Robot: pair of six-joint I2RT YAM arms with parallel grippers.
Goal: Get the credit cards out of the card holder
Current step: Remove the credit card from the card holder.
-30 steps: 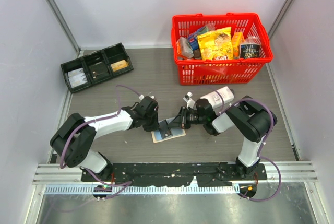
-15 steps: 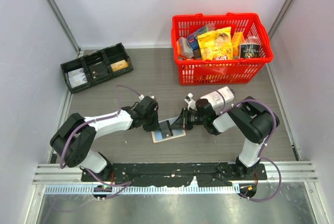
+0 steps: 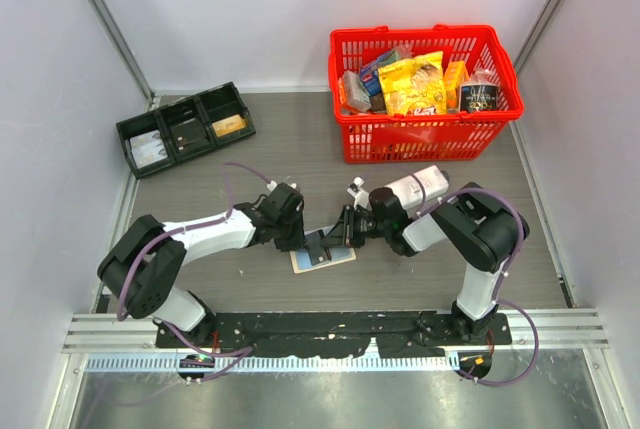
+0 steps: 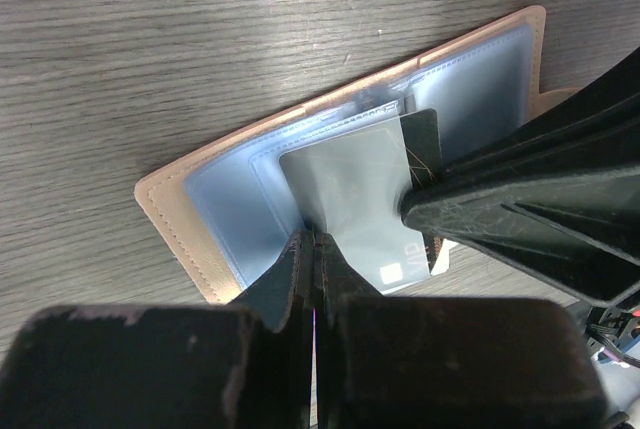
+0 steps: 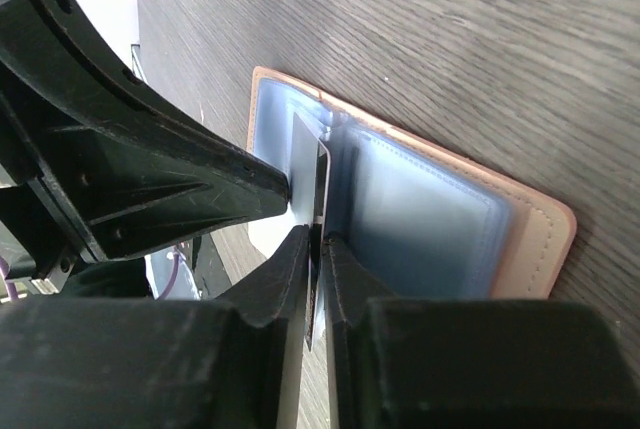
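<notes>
The tan card holder (image 3: 322, 259) lies open on the table, its blue sleeves up; it also shows in the left wrist view (image 4: 215, 214) and the right wrist view (image 5: 450, 219). A grey card (image 4: 350, 189) stands up out of the sleeves with a dark card (image 4: 424, 139) against its far edge. My left gripper (image 3: 306, 243) is shut on the grey card's near corner, as the left wrist view (image 4: 314, 241) shows. My right gripper (image 3: 344, 233) comes from the opposite side and is closing on the dark card (image 5: 322, 174), seen edge-on in its own view (image 5: 320, 237).
A black three-compartment tray (image 3: 186, 128) sits at the back left. A red basket (image 3: 425, 134) full of packets stands at the back right. White walls close in both sides.
The left gripper stays shut over the card holder; the right is slightly open and closing. The right wrist has shifted slightly; the card holder has not moved.
</notes>
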